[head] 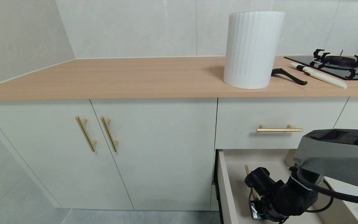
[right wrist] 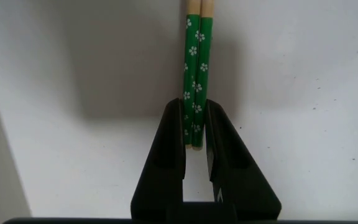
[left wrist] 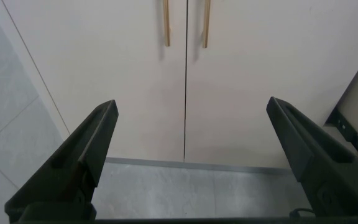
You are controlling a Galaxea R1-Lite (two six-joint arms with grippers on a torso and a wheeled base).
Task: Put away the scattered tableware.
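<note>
A pair of chopsticks (right wrist: pixel 194 68) with green, white-flowered ends and bare wooden tips (head: pixel 247 171) is held inside the open lower drawer (head: pixel 225 186). My right gripper (right wrist: pixel 195 109) is down inside that drawer, shut on the green ends of the chopsticks. In the head view the right gripper (head: pixel 257 189) sits low in the drawer at the lower right. My left gripper (left wrist: pixel 191 106) is open and holds nothing, facing the cabinet doors (left wrist: pixel 185 93) just above the floor. On the counter lie a white knife (head: pixel 318 75) and a black-handled utensil (head: pixel 289 76).
A tall white ribbed container (head: pixel 252 49) stands on the wooden counter, partly hiding the black utensil. A gas hob (head: pixel 337 62) is at the far right. Above the open drawer is a shut drawer with a gold handle (head: pixel 279 129). Two gold-handled doors (head: pixel 104 133) are to the left.
</note>
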